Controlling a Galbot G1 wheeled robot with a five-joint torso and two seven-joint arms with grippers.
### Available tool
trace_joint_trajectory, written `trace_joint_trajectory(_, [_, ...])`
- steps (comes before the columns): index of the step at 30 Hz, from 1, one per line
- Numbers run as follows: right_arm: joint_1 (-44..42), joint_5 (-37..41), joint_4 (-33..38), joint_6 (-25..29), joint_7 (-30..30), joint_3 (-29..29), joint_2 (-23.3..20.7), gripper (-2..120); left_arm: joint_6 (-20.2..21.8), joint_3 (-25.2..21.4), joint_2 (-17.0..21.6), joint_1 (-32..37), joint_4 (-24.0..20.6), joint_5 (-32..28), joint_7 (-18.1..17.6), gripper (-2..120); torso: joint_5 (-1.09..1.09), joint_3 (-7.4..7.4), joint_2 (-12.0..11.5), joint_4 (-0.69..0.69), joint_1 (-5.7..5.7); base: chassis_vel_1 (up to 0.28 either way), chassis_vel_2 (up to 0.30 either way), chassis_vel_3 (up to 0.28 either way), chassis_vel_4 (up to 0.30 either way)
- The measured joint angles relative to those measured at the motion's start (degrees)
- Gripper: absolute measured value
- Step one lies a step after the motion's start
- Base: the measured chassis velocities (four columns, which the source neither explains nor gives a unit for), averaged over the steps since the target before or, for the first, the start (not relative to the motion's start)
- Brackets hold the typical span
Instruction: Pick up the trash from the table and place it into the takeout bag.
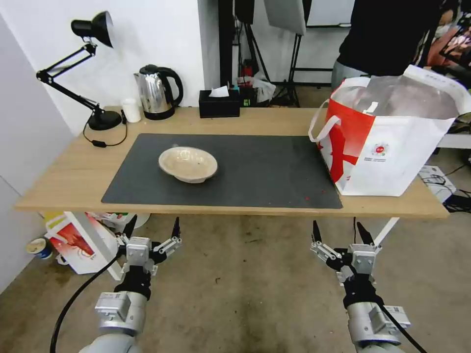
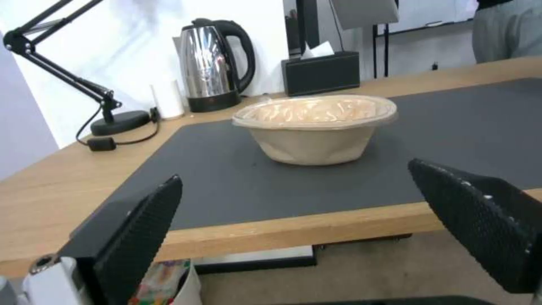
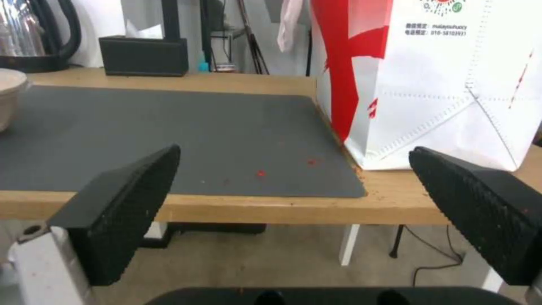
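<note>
A shallow beige paper bowl (image 1: 188,164) (image 2: 314,127), the trash in view, sits on the dark grey mat (image 1: 245,171) left of the middle of the table (image 1: 68,181). At the table's right end stands the white and red takeout bag (image 1: 387,137) (image 3: 429,80), its mouth open and foil lining showing. My left gripper (image 1: 152,229) (image 2: 299,212) is held level and open just short of the table's front edge, in front of the bowl. My right gripper (image 1: 341,231) (image 3: 294,190) is open too, just short of the front edge near the bag. Both are empty.
Along the back edge stand a black desk lamp (image 1: 93,73), a small white cup (image 1: 131,110), a steel kettle (image 1: 156,92) and a black tissue box (image 1: 219,103). A smaller red-and-white bag (image 1: 78,242) sits on the floor under the table's left end. Red crumbs (image 3: 260,173) dot the mat.
</note>
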Motion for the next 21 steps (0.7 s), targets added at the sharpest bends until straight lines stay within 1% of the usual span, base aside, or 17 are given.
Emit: trace_joint_trajectory(21, [-1.16, -0.41, 0.32, 0.0, -0.17, 1.0, -0.14, 100, 0.0, 0.0, -0.01, 0.0, 0.0, 0.0, 0.0, 100, 0.0, 0.0, 0.01, 0.0, 0.0, 0.0, 0.0, 0.0, 0.0])
